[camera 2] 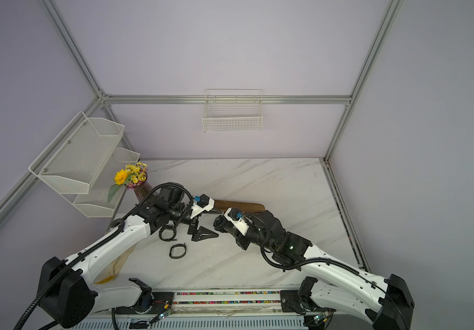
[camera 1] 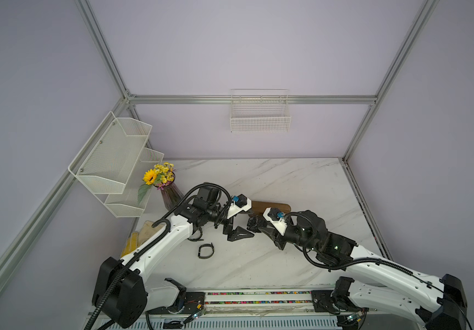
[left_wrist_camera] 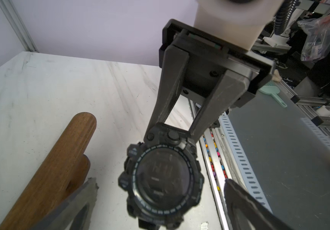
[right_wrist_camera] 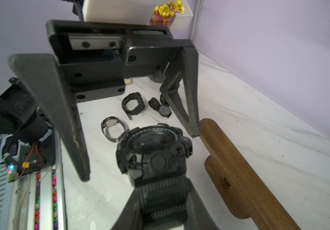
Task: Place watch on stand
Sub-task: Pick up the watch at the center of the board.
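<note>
Black right gripper (left_wrist_camera: 173,129): clenched on the strap (right_wrist_camera: 160,197) of the watch (left_wrist_camera: 164,179), just under the case; it is the only hold.
Left gripper (right_wrist_camera: 139,156): spread wide, one finger on each side of the watch, and as far as the wrist views show it grips nothing.
Watch: in the air above the table (camera 1: 287,183), just beside the rounded end of the stand (right_wrist_camera: 239,169), not on it.
Stand: brown wooden bar over an oval base, on the table behind both grippers in both top views. I cannot tell from these angles whether it sits square and upright.
Loose on the table: a chunky black watch (right_wrist_camera: 133,103), a dark-faced watch (right_wrist_camera: 163,109) and a metal-backed watch (right_wrist_camera: 111,127), nearer the left arm.
Step, as I judge it: the band must go over the bar's end, carried by the right arm with the left gripper helping.
Risk, swing: the heavy case hangs off a strap grip, so it could pivot and miss the end.
Risk, shove: a band that catches on the rounded end could push the unsecured stand along or tip it.
Risk, clip: the open left fingers stand close, one near the bar's end, so a careless move could knock the watch or the stand.
</note>
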